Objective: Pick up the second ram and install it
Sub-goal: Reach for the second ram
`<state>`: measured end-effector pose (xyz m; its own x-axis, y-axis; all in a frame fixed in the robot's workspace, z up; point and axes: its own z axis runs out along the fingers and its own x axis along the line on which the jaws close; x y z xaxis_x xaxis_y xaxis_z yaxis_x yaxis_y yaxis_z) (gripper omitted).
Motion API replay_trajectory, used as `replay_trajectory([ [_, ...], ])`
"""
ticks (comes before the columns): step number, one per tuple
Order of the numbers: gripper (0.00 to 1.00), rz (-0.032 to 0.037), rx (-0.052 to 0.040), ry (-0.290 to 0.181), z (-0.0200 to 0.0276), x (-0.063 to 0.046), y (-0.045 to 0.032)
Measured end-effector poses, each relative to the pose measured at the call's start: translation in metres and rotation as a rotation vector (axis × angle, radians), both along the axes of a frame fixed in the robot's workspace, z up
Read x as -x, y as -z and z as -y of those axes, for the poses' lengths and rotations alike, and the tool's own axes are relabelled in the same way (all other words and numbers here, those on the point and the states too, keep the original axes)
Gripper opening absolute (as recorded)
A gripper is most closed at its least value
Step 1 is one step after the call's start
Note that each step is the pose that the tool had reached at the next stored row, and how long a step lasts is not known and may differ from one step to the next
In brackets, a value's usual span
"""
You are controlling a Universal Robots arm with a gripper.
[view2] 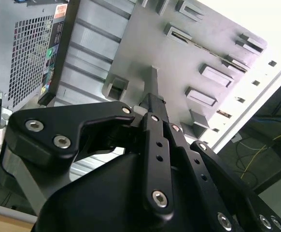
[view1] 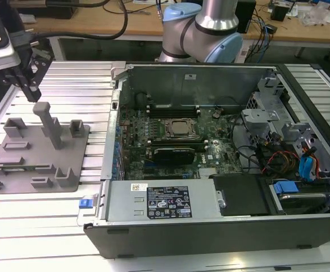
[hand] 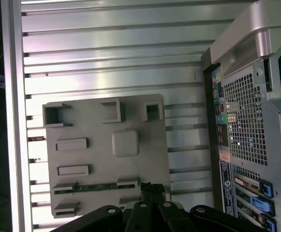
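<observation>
Pincer (view1: 32, 92) (tips together) poised over fixture (view1: 38, 152)

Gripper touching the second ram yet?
Apart. In the exterior view the gripper hangs clear above the tray; the second ram lies slotted in it.

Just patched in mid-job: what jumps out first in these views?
The open computer case takes up the middle and the exterior view's right, its processor socket filled. On the exterior view's left the gripper hangs above the grey fixture plate; in the first wrist view the green second ram lies along that plate, between two holders, near the gripper.
</observation>
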<state>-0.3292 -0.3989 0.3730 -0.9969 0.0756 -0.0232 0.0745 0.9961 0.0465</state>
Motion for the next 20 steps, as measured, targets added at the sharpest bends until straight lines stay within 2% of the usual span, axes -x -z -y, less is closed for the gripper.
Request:
replay_trajectory([
  [9,0.08,0.0001,0.0,0.0,0.0013,0.018,0.0092],
  [13,0.08,0.0001,0.0,0.0,0.0012,0.035,0.0134],
  [20,0.08,0.0001,0.0,0.0,0.0012,0.057,0.0183],
])
